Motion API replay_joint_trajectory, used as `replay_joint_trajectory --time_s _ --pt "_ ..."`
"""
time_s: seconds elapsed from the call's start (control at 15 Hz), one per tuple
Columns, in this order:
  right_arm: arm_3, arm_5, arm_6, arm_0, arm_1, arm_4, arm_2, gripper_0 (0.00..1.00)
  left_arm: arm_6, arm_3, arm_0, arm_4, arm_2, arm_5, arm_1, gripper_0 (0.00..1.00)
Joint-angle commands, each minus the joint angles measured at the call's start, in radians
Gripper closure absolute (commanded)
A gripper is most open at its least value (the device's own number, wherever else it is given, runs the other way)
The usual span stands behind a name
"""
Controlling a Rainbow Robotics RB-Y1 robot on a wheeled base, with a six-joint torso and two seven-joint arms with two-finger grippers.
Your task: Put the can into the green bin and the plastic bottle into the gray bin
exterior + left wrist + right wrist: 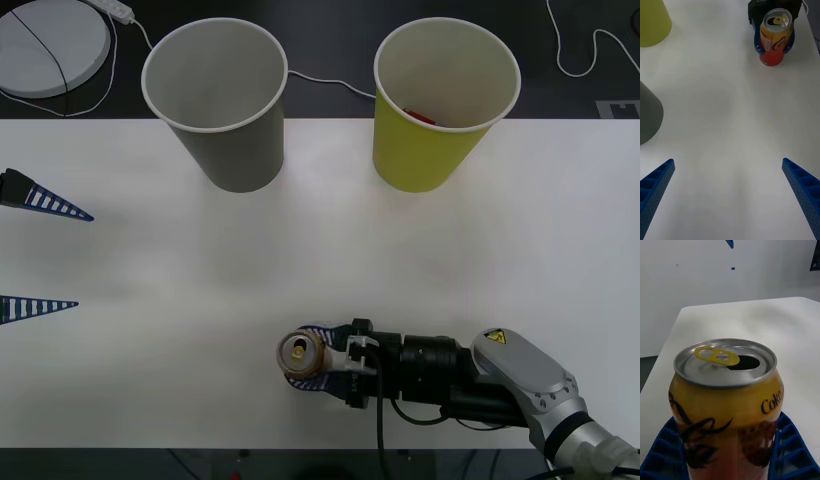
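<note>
The can (pixel 298 350), gold-yellow and red with a silver top, stands upright near the table's front edge. My right gripper (pixel 304 357) is shut on the can, one blue finger on each side. The right wrist view shows the can (pixel 726 397) close up between the ribbed fingers (pixel 790 450). In the left wrist view the can (pixel 774 37) rests on the table. At the back stand the gray bin (pixel 235 150) and, to its right, the green bin (pixel 420 150). My left gripper (pixel 82 260) hangs open at the left edge. The plastic bottle is out of view.
Something small and red (pixel 420 117) lies inside the green bin; I cannot tell what it is. A white round disc (pixel 50 45) and white cables (pixel 325 82) lie on the dark surface behind the white table (pixel 450 250).
</note>
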Motion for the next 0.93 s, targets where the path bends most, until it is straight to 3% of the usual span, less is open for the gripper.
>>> replay_joint_trajectory --time_s 0.07,0.27,0.47,0.67,0.93 --pt "-0.001 -0.004 -0.007 -0.005 -0.003 0.001 0.0 1.0 0.0 0.0 0.0 0.0 0.0 0.0 0.0 0.0" --pt "-0.025 -0.003 -0.026 -0.006 -0.021 0.001 0.0 1.0 0.0 0.0 0.0 0.0 0.0 0.0 0.0 0.0" --pt "-0.129 0.013 -0.161 -0.002 -0.08 0.067 -0.002 1.0 0.0 0.0 0.0 0.0 0.0 0.0 0.0 0.0" --pt "-0.306 0.091 -0.369 0.037 -0.163 0.186 -0.012 1.0 0.0 0.0 0.0 0.0 0.0 0.0 0.0 0.0" --pt "-0.493 0.1 -0.719 0.06 -0.249 0.401 -0.074 1.0 0.0 0.0 0.0 0.0 0.0 0.0 0.0 0.0"
